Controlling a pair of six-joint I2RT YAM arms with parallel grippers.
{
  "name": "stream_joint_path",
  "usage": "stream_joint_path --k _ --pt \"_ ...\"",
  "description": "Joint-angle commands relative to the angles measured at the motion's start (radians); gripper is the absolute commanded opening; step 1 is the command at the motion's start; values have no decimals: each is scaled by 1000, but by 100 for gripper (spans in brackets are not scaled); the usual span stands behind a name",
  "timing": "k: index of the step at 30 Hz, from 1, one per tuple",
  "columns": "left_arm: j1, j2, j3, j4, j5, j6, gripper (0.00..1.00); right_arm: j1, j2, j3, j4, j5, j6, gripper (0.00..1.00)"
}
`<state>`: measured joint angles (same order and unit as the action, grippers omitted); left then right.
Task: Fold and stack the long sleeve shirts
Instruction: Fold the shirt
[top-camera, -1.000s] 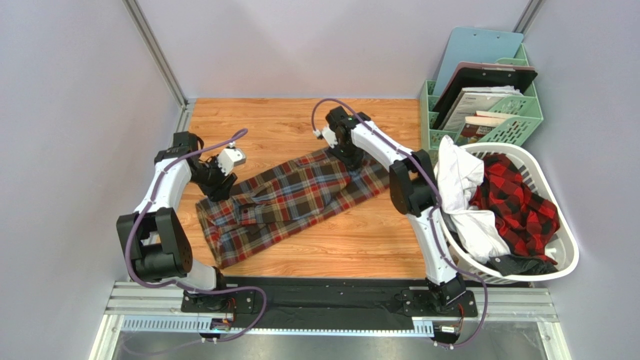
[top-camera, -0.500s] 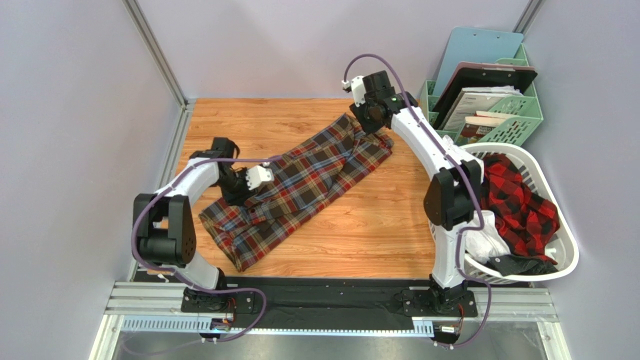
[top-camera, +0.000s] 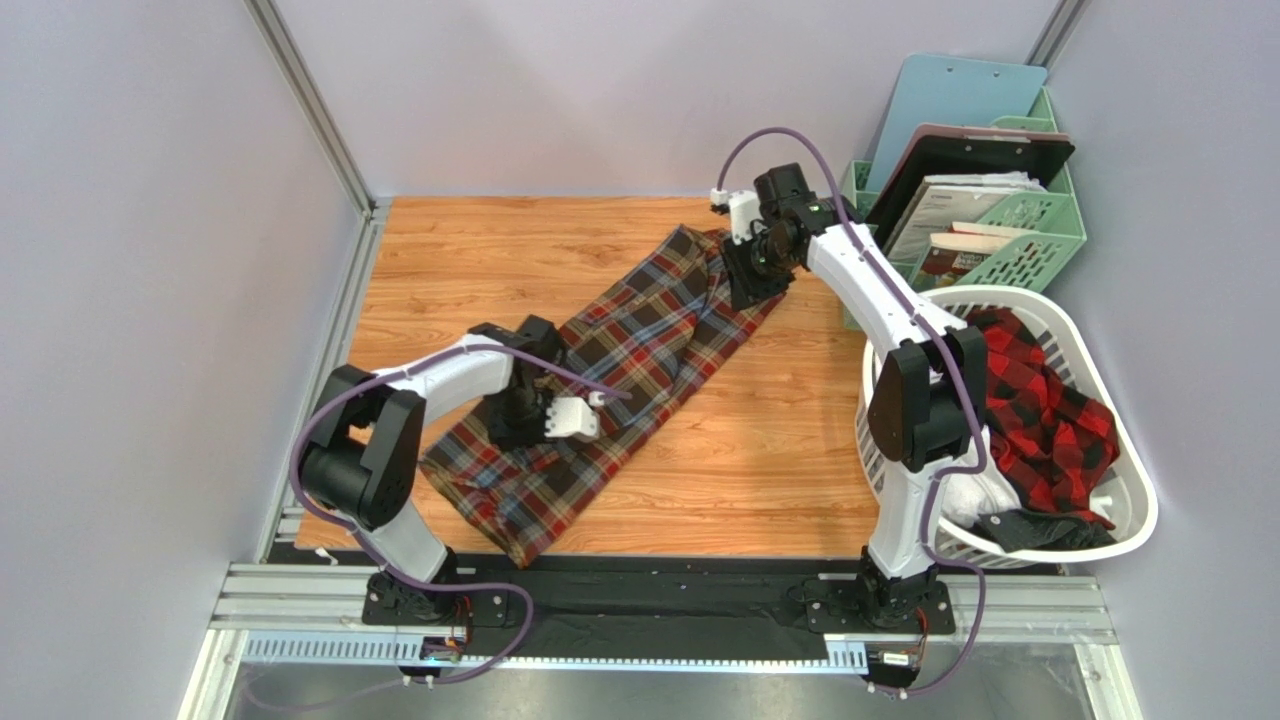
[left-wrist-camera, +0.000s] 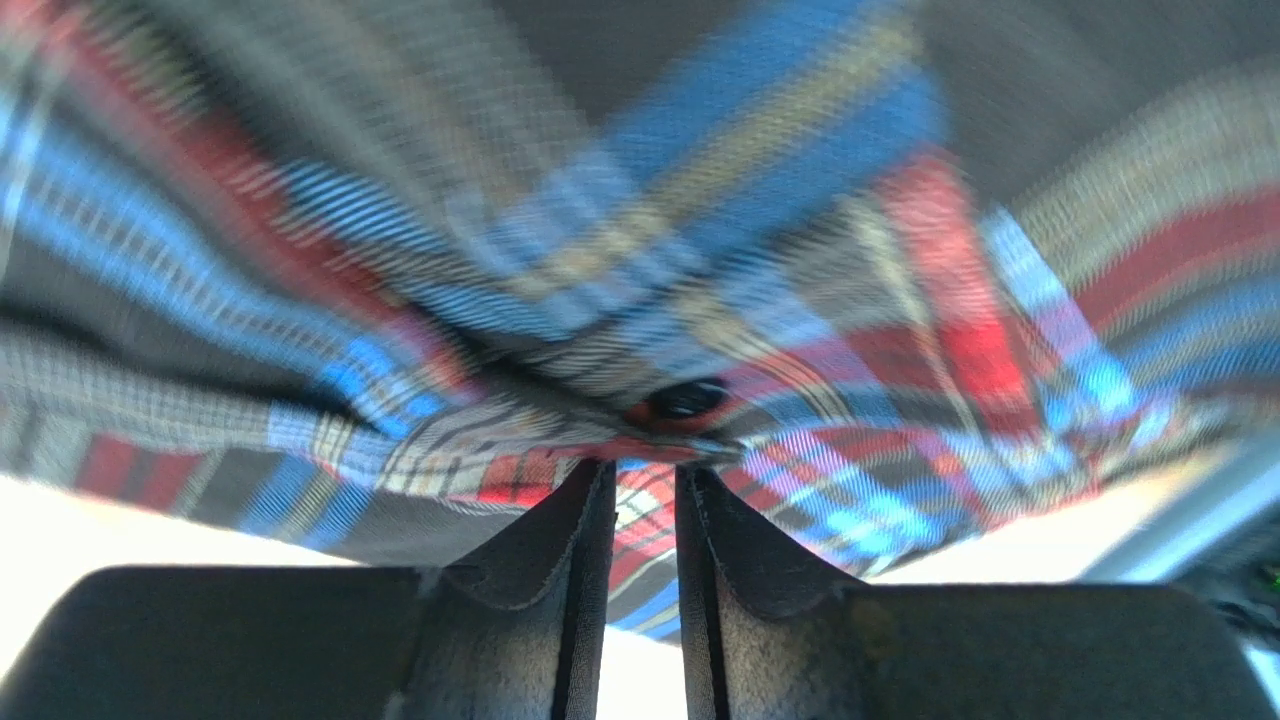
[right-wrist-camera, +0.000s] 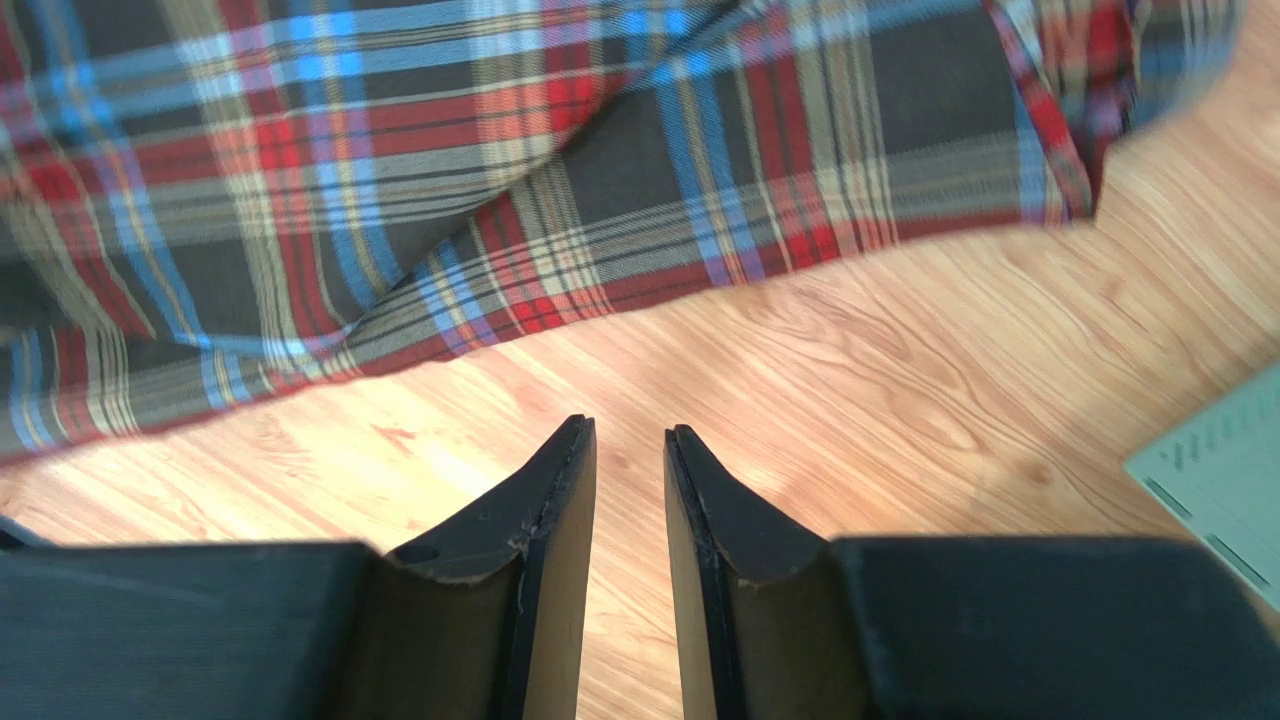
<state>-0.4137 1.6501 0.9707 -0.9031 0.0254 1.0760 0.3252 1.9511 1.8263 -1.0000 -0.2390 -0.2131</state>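
Left wrist shows left pincer (left-wrist-camera: 646, 471) gripping tartan shirt (left-wrist-camera: 902, 225); right pincer (right-wrist-camera: 630, 447) part open, empty over table (right-wrist-camera: 902, 375).

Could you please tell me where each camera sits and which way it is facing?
Top external: above and behind the bases, looking down at the table; both arms, left gripper and right gripper, show.
Left wrist: facing the plaid shirt close up; own fingers show.
Right wrist: facing down at the table and shirt edge; own fingers show.
All share the plaid shirt.
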Motion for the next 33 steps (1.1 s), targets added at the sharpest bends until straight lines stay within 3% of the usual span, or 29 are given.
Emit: stream_joint_path --k 1,9,12,16,21,25,29,33 --pt "-149 36 75 -132 50 -129 26 -51 25 51 -32 -28 -3 28" --pt "-407 172 356 -166 260 -405 22 -74 63 67 -35 -46 -2 27" --pt "-424 201 442 -171 353 -494 21 -74 72 44 -37 -89 24 26" --pt "-399 130 431 -181 314 -484 21 -58 71 -30 -19 -170 44 25" --pt "-234 -60 366 -243 356 -403 22 23 66 -88 32 -197 78 24" --pt "-39 -196 346 -261 481 -354 31 107 114 -88 54 -148 89 23" --pt "137 -285 330 -263 510 -298 39 195 180 -85 51 -66 81 21" --pt "191 -326 304 -258 496 -225 41 213 268 -52 18 7 73 19"
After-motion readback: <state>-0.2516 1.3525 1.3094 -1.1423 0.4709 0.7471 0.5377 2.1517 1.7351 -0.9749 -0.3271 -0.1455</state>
